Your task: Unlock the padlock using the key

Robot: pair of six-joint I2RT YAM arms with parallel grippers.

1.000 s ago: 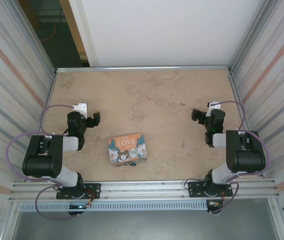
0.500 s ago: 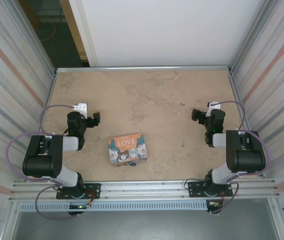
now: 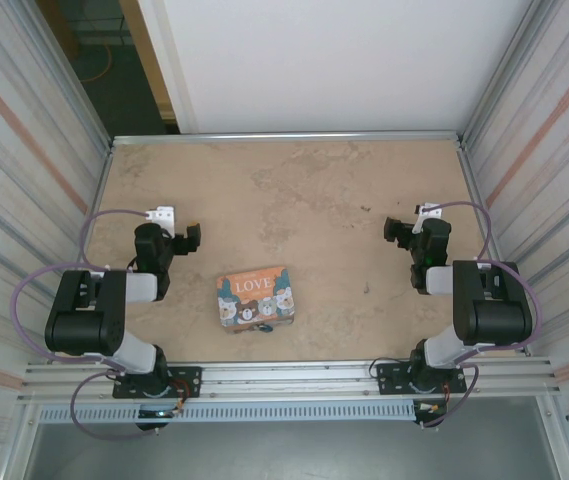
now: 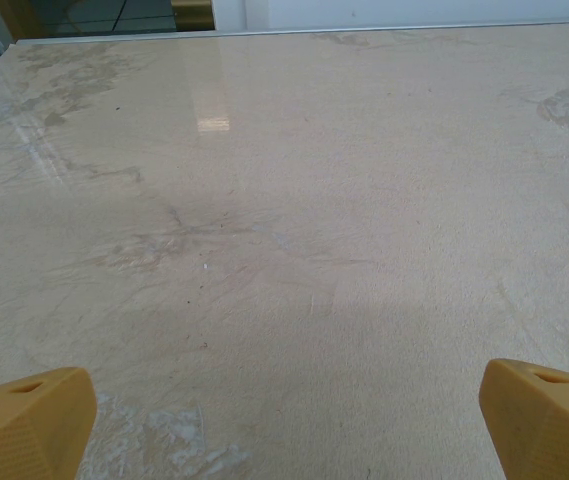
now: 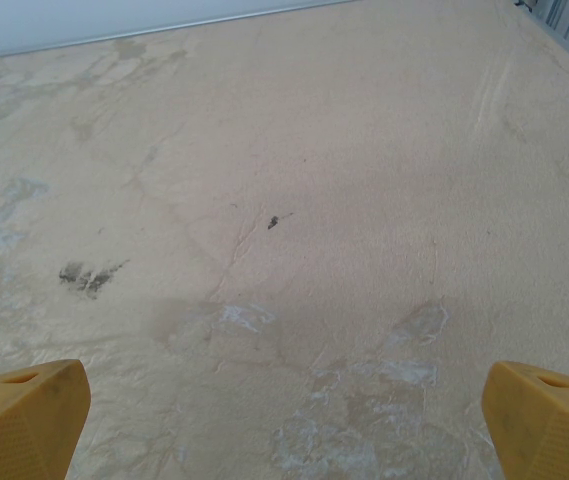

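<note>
A rectangular tin (image 3: 254,297) printed "LOVE" with cartoon bears lies flat near the table's front edge, between the two arms. A tiny dark bit (image 3: 262,327) sits at the tin's near edge; it is too small to tell whether it is the padlock. The key is out of view. My left gripper (image 3: 192,238) hangs open, left of the tin and a little farther back, well apart from it. My right gripper (image 3: 394,230) hangs open far to the tin's right. In the wrist views, the left gripper (image 4: 284,430) and the right gripper (image 5: 284,425) show yellow fingertips spread wide over bare tabletop.
The beige, stained tabletop (image 3: 304,200) is bounded by a metal rail at the back and corrugated metal walls left and right. A small dark speck (image 5: 273,221) marks the surface ahead of the right gripper.
</note>
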